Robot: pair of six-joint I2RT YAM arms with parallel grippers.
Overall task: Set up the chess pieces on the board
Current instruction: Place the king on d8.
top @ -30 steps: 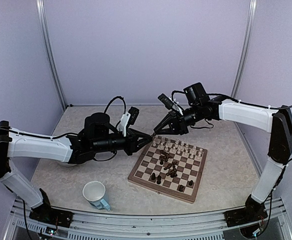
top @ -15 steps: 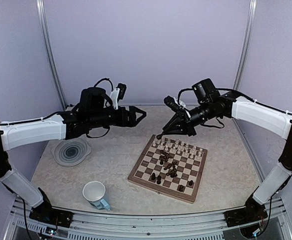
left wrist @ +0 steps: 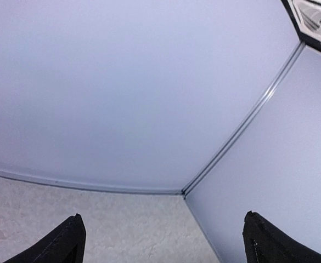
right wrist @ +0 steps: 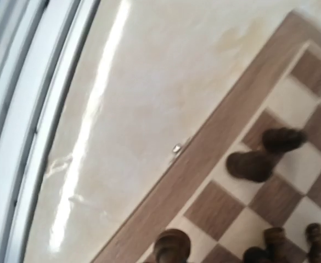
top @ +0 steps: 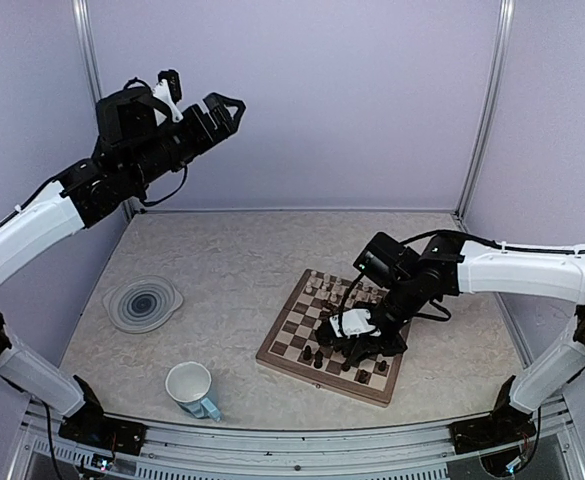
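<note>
Marbled worktop (top: 232, 260): left tool (top: 229, 107) aloft, spread wide, empty; right tool (top: 357, 345) low over the board (top: 278, 352), grip indiscernible.

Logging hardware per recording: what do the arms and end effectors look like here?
The left arm and right arm have white shells on the long links and black joints and wrists, with black cables looping outside. The left end effector is black, two-fingered, with a small white bracket behind it.

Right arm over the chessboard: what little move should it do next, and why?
Probably ease down, then either set down a piece or pick one up; which of the two can't be told, as its grip is indiscernible. The right gripper hangs low over the board, where dark pieces stand scattered, while the cream ones already line its far edge.
</note>
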